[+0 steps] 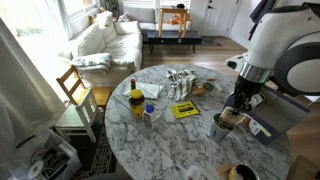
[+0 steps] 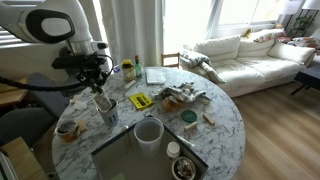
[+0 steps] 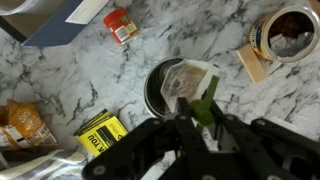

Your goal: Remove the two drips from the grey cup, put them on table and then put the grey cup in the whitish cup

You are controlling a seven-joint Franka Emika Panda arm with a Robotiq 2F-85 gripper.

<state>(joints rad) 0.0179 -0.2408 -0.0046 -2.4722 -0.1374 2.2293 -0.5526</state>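
1. The end effector (image 3: pixel 203 113) is pinched on the green-topped drip (image 3: pixel 208 95), just above the grey cup (image 3: pixel 160 90)
2. The cup stands on the marble table (image 3: pixel 110 70), a second packet (image 3: pixel 183 80) inside
3. The whitish cup (image 2: pixel 149 131) sits apart from it

The grey cup (image 3: pixel 158 88) stood upright on the marble desk (image 3: pixel 60 72), a green-topped drip (image 3: pixel 195 88) poking from it; the whitish cup (image 2: pixel 149 132) stood near it.

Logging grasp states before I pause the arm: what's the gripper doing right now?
Gripper: closed on the green-topped packet, which is being lifted from the grey cup.
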